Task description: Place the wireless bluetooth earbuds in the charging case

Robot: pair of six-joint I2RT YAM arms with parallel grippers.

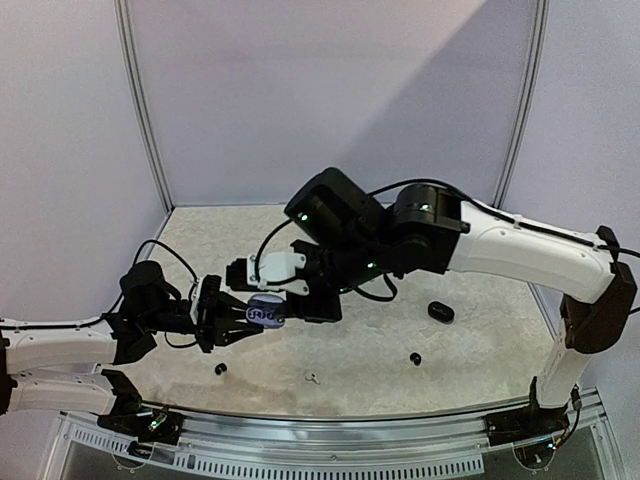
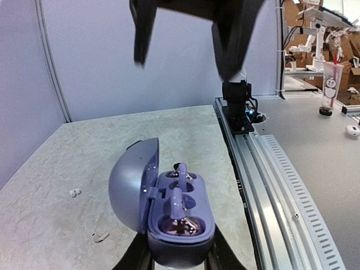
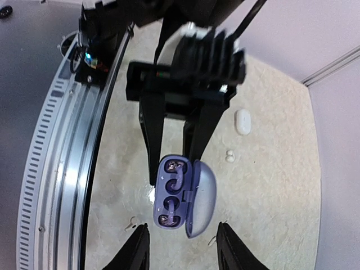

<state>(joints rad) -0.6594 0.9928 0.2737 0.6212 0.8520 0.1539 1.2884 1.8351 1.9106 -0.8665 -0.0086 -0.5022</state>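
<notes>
My left gripper [image 2: 180, 261] is shut on the base of a purple charging case [image 2: 181, 225], holding it above the table with its lid [image 2: 130, 188] swung open to the left. Two purple wireless bluetooth earbuds lie in the case's wells, one far [image 2: 183, 174] and one near [image 2: 176, 203]. From above, the case [image 3: 164, 197] shows both earbuds [image 3: 175, 171] in place. My right gripper [image 3: 183, 250] hovers over it, open, with nothing between its fingers [image 3: 138, 250]. In the top view the case [image 1: 265, 313] sits under the right arm's wrist [image 1: 275, 268].
A black case [image 1: 440, 312], two black buds [image 1: 414, 358] [image 1: 220, 369] and a white stemmed bud [image 1: 313, 378] lie on the table. A white case [image 3: 243, 121], a white bud pair [image 3: 229, 156] and a stemmed bud [image 3: 131, 224] lie near the held case. The metal rail [image 2: 270, 169] borders the near edge.
</notes>
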